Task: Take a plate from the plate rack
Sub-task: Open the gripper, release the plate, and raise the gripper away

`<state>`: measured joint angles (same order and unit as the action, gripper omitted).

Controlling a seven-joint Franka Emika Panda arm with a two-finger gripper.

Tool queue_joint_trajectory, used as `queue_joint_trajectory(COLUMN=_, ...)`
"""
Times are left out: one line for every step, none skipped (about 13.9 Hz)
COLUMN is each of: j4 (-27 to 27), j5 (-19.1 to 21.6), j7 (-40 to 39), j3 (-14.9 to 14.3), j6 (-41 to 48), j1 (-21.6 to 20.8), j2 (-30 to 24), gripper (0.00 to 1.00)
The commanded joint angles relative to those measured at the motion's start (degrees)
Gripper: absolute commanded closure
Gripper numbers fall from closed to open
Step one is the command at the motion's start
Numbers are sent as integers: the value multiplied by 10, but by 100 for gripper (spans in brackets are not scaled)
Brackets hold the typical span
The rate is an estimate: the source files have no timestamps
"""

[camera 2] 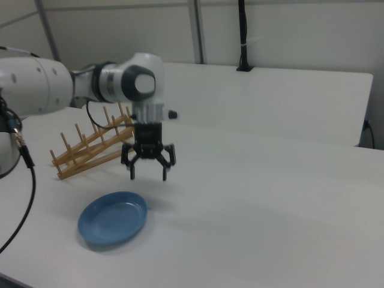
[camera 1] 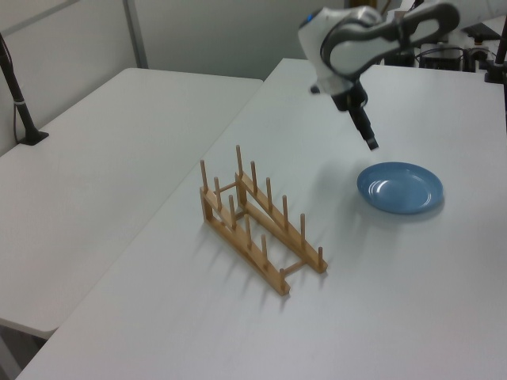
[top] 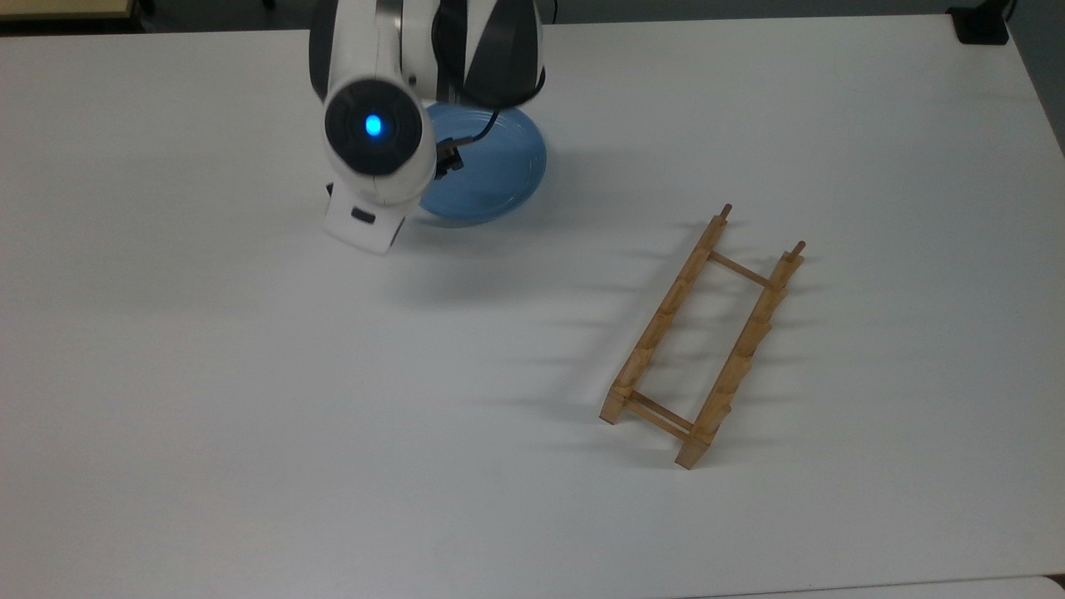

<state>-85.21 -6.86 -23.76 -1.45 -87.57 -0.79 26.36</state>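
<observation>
On the white table (top: 250, 416), the plate (top: 499, 179) is seen lying flat, well apart from the plate rack (top: 703, 337), whose slots are bare. Above the plate, the gripper (camera 2: 149, 174) hangs with fingers spread, nothing held. The plate is judged light, rigid, smooth and likely slippery; the raised rim is the only pinchable edge. No obstruction is seen around it; the rack stands clear.
</observation>
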Motion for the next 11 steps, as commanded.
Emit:
queue_joint_trajectory(j4=-19, j5=-6, j7=72, j3=1, j6=7, j1=-21, j2=-97, gripper=0)
queue_joint_trajectory(j4=-19, j5=-1, j7=89, j3=1, j6=7, j1=-22, j2=-117, gripper=0)
queue_joint_trajectory(j4=-19, j5=2, j7=106, j3=1, j6=7, j1=-23, j2=-135, gripper=0)
queue_joint_trajectory(j4=-19, j5=4, j7=128, j3=2, j6=7, j1=-24, j2=-155, gripper=0)
queue_joint_trajectory(j4=-21, j5=4, j7=152, j3=3, j6=8, j1=-25, j2=-176, gripper=0)
queue_joint_trajectory(j4=-26, j5=8, j7=174, j3=3, j6=8, j1=-26, j2=-194, gripper=0)
queue_joint_trajectory(j4=-33, j5=17, j7=187, j3=3, j6=7, j1=-35, j2=-210, gripper=0)
queue_joint_trajectory(j4=-46, j5=26, j7=189, j3=2, j6=5, j1=-43, j2=-228, gripper=0)
queue_joint_trajectory(j4=-57, j5=29, j7=193, j3=0, j6=-7, j1=-44, j2=-245, gripper=0)
queue_joint_trajectory(j4=-71, j5=30, j7=203, j3=-1, j6=-28, j1=-44, j2=-261, gripper=0)
queue_joint_trajectory(j4=-79, j5=30, j7=229, j3=-2, j6=-43, j1=-44, j2=-269, gripper=0)
